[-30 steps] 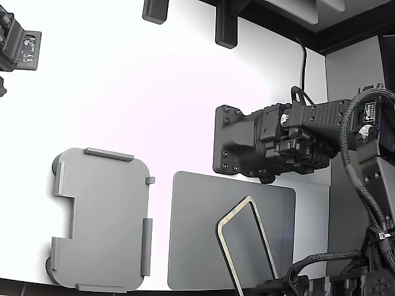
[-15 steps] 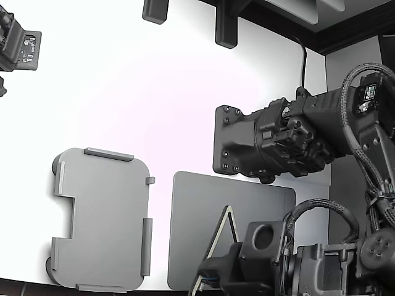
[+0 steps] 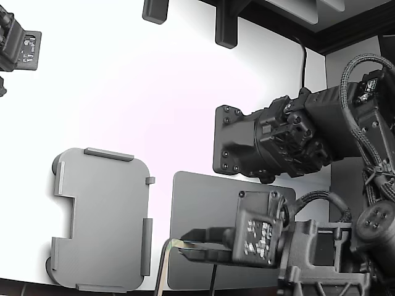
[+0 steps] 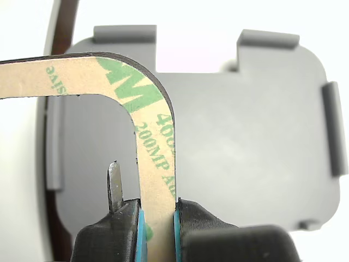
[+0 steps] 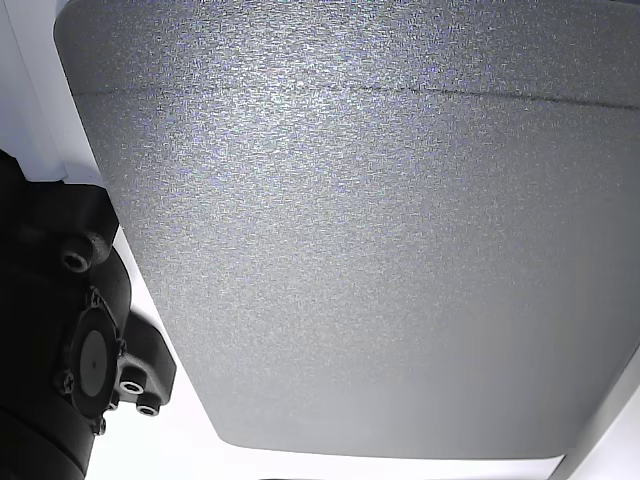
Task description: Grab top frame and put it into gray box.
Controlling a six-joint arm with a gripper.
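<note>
Scene: a white table (image 3: 123,92) seen from above, with a robot arm entering from the exterior view's right and lower edge
Gripper: the gripper (image 4: 158,218) is closed tight on one side bar of the top frame (image 4: 147,120), a blue-edged pad pressing each face of the strip; a thin metal pin stands just beside one pad
Top frame: a tan, thin frame with green printed lettering, lifted clear of the table and carried edge-on; in the exterior view only its corner (image 3: 176,245) shows, near the bottom edge, between the two gray pieces
Gray box: the gray box (image 3: 102,219), a light gray shallow tray with raised edge tabs and a stepped notch, lies on the exterior view's left; in the wrist view it fills the background behind the frame (image 4: 245,136)
Dark mat: a darker flat mat (image 3: 203,203) lies just beside the tray, toward the exterior view's right, partly under the arm
Step in hand: carrying the frame over to the tray, by my reading
Doing it well: bring the frame flat and square to the tray outline, lower it inside the raised tabs so no corner rides on one, and only then let the pads part
Risk: the strip is thin and held by one bar, so it may swing or flex
</note>
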